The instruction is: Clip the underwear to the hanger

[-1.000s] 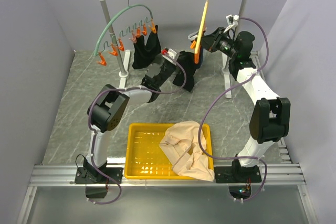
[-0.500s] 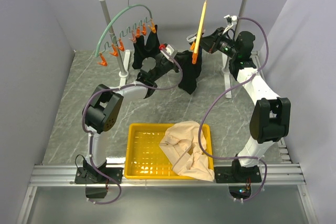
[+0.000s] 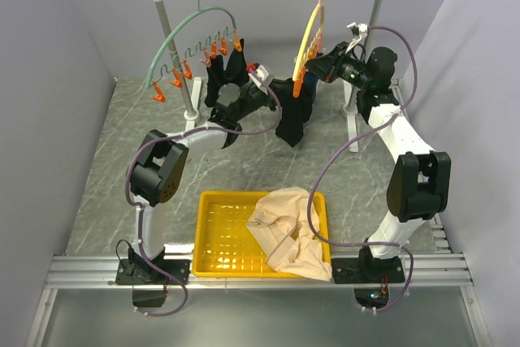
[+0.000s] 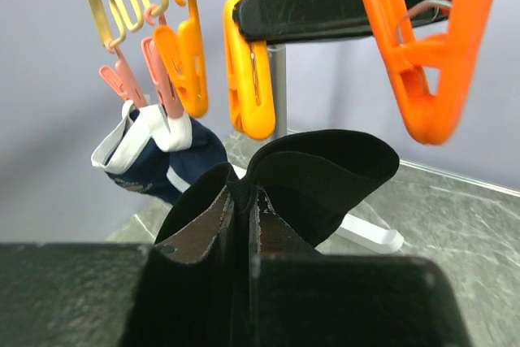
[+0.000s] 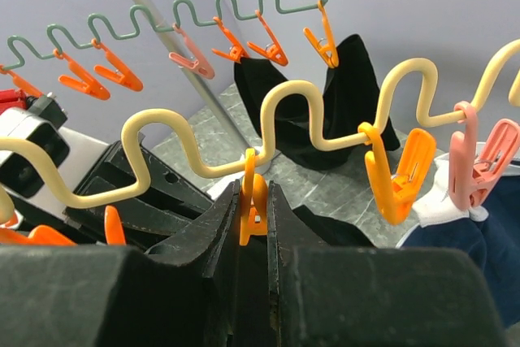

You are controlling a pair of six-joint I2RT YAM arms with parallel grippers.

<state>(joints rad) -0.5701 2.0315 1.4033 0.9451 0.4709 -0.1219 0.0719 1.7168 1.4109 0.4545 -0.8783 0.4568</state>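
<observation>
One black underwear (image 3: 292,123), soft, light and limp, hanging above the surface (image 3: 122,168) just beneath the pale yellow hanger (image 3: 309,28). It is best held at a bunched hem, where the left claw (image 4: 242,205) is clamped on it. Right claw (image 5: 253,201) pinched together on an orange clip (image 5: 250,170) of that hanger; no brand, label or writing legible.

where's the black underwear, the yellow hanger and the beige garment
black underwear (image 4: 325,176), left wrist view, on its curled fold
yellow hanger (image 5: 296,85), right wrist view, on a crest of its wavy wire
beige garment (image 3: 288,233), top external view, middle of the heap
</observation>
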